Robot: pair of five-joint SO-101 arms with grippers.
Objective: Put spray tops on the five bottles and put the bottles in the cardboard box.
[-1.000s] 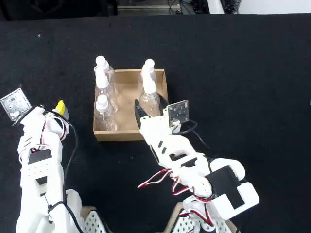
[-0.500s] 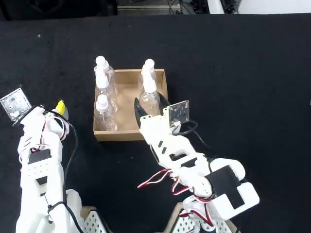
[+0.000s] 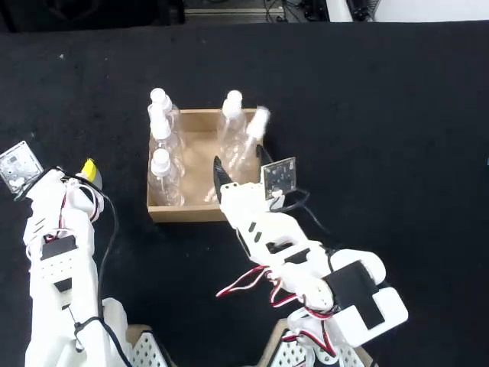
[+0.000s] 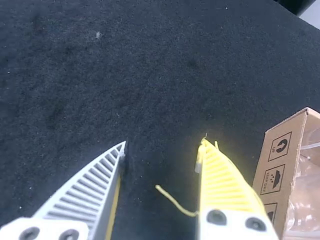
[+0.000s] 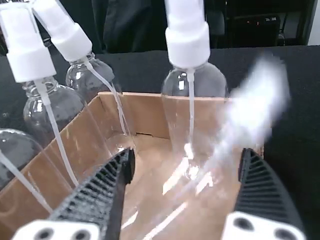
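Observation:
The cardboard box [image 3: 200, 212] holds several clear bottles with white spray tops. Three stand along its left wall [image 3: 161, 145] and one stands upright at the far right [image 3: 232, 107]. A fifth bottle [image 3: 250, 138] leans, blurred, toward the right wall, its top over the rim. My right gripper [image 3: 238, 174] sits open at the box's near right corner, its black fingers either side of the leaning bottle [image 5: 250, 110]. The upright bottle [image 5: 192, 90] stands beyond them. My left gripper [image 4: 164, 145] hangs open over bare cloth left of the box [image 4: 285, 165], holding nothing.
Black cloth covers the whole table [image 3: 382, 115]. Both arms' white bodies and loose red wires [image 3: 244, 283] occupy the near edge. Marker plates stand on each wrist [image 3: 280, 176]. Dark equipment lines the far edge beyond the table.
The near right bottle, upright between the right fingers before, now tips toward the box's right wall. The left arm has shifted slightly to the left.

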